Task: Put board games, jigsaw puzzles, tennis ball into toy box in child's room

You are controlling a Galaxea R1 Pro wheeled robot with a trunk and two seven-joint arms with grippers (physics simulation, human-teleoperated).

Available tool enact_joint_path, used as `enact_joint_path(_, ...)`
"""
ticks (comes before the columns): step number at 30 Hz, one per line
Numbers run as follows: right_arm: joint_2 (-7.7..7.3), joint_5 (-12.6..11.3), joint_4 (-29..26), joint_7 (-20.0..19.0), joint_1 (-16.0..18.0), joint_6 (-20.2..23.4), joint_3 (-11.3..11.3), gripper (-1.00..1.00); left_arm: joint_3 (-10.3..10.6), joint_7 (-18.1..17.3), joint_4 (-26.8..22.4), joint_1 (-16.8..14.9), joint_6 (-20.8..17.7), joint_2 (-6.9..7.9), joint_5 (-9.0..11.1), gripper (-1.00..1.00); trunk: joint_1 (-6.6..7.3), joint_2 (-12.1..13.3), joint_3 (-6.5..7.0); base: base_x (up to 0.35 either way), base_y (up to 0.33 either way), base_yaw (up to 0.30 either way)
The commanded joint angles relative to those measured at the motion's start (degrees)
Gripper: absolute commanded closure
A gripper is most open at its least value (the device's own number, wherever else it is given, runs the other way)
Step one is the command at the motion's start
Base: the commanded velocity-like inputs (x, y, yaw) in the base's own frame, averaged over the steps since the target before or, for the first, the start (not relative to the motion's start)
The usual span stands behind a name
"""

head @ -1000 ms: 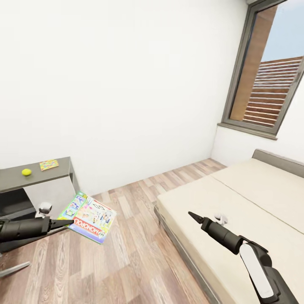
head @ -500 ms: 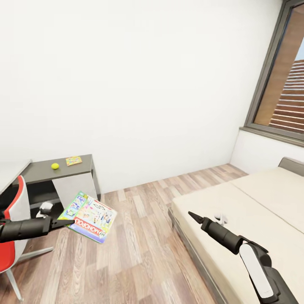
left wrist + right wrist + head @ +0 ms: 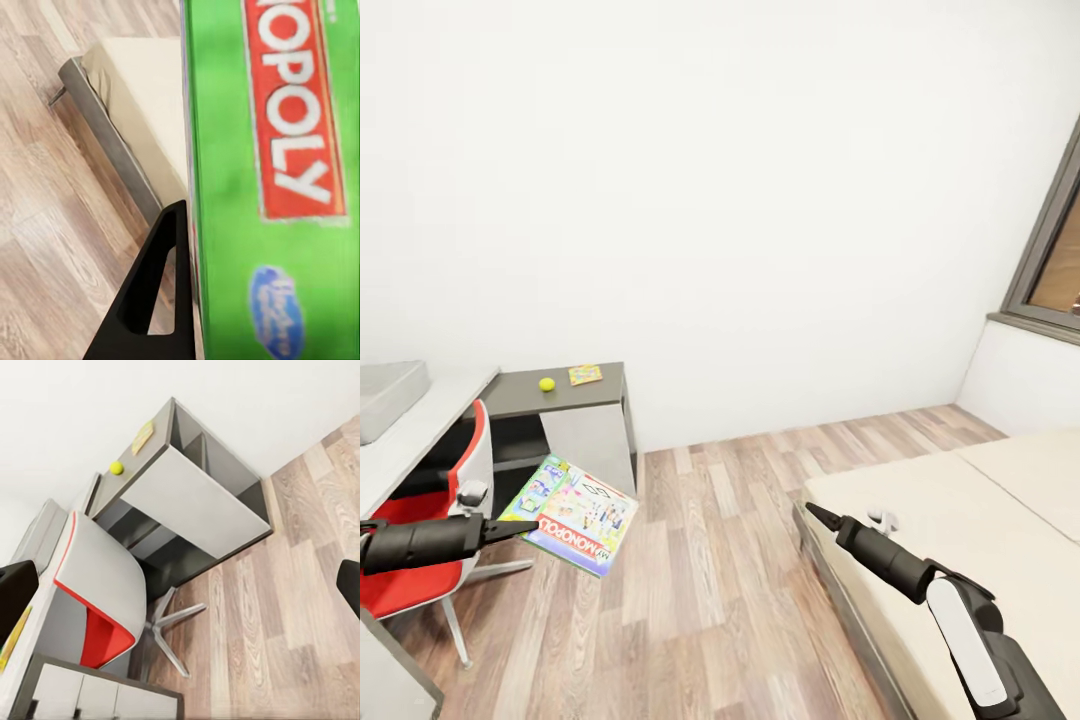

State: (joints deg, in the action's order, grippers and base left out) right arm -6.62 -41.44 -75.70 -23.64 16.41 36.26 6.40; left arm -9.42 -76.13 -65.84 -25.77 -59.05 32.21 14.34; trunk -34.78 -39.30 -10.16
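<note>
My left gripper point(image 3: 525, 527) is shut on the edge of a green-edged Monopoly board game point(image 3: 575, 513), held tilted above the wood floor; one black finger point(image 3: 154, 285) presses against the game's lid point(image 3: 277, 150). The right gripper point(image 3: 812, 511) hovers open with nothing in it over the near corner of the bed point(image 3: 980, 520). The tennis ball point(image 3: 547, 384) and a jigsaw puzzle point(image 3: 585, 375) lie on the dark-grey cabinet section point(image 3: 600, 397) of the table; both, the ball point(image 3: 116, 467) and the puzzle point(image 3: 142, 435), also show in the right wrist view. The grey toy box point(image 3: 385, 397) sits on the white table top point(image 3: 435, 425) at far left.
A red and white swivel chair point(image 3: 420, 590) stands between me and the table, under my left arm. Open wood floor point(image 3: 710, 560) runs between the cabinet and the bed. A white wall lies ahead and a window frame point(image 3: 1050, 270) shows at the right edge.
The head view has swung left: the window and bed slid right, while the chair, white table top and toy box came into sight. Both arms keep their pose, the game still held.
</note>
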Motion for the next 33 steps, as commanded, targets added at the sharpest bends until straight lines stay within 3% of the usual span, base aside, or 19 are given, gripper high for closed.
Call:
enact_joint_path(1,0.01,-0.2,0.0,-0.1,0.0,0.4,0.1,-1.00,0.0,-0.1,0.0,-0.1,-0.5,-0.01,0.2,1.00,0.21,0.3,0.11,0.000,0.000,0.279)
enact_joint_path(11,-0.02,-0.2,0.1,-0.1,0.0,0.4,0.1,-1.00,0.1,0.1,0.0,-0.1,-0.5,-0.26,0.2,1.00,2.41,4.4,2.13,0.000,0.000,0.279)
enact_joint_path(15,-0.02,-0.2,0.1,-0.1,0.0,0.4,0.1,-1.00,0.3,3.7,0.0,-0.1,-0.5,-0.69,0.2,1.00,3.28,6.0,2.93,0.000,0.000,0.279)
enact_joint_path(18,-0.04,-0.1,0.1,-0.1,0.0,0.4,0.2,-1.00,0.3,8.8,0.0,-0.3,-0.3,-1.86,0.2,1.00,3.94,7.2,3.53,0.000,0.000,0.279)
enact_joint_path(21,-0.06,-0.1,0.1,-0.1,0.0,0.4,0.2,-1.00,0.4,17.5,0.0,-0.4,-0.2,-5.14,0.2,1.00,4.60,8.4,4.14,0.000,0.000,0.279)
enact_joint_path(22,-0.06,-0.1,0.1,-0.1,0.0,0.4,0.2,-1.00,0.4,21.7,0.0,-0.5,-0.1,-6.74,0.2,1.00,4.82,8.8,4.34,0.000,0.000,0.279)
enact_joint_path(25,-0.08,-0.1,0.3,-0.1,0.0,0.4,0.2,-1.00,0.4,30.5,0.0,-0.5,-0.1,-9.64,0.1,1.00,5.48,10.0,4.94,0.000,0.000,0.279)
enact_joint_path(26,-0.16,-0.1,0.4,-0.2,0.0,0.4,0.3,-1.00,0.5,36.7,0.0,-0.6,-0.1,-11.38,0.1,1.00,5.70,10.4,5.14,0.000,0.000,0.279)
enact_joint_path(29,-0.11,-0.1,0.5,-0.1,0.0,0.4,0.3,-1.00,0.5,46.7,0.0,-0.5,-0.1,-14.58,0.0,1.00,6.36,11.6,5.75,0.000,0.000,0.279)
enact_joint_path(33,-0.19,-0.1,0.5,-0.1,0.0,0.4,0.3,-1.00,0.5,51.7,0.0,-0.6,-0.1,-16.15,0.1,1.00,7.24,13.2,6.55,0.000,0.000,0.279)
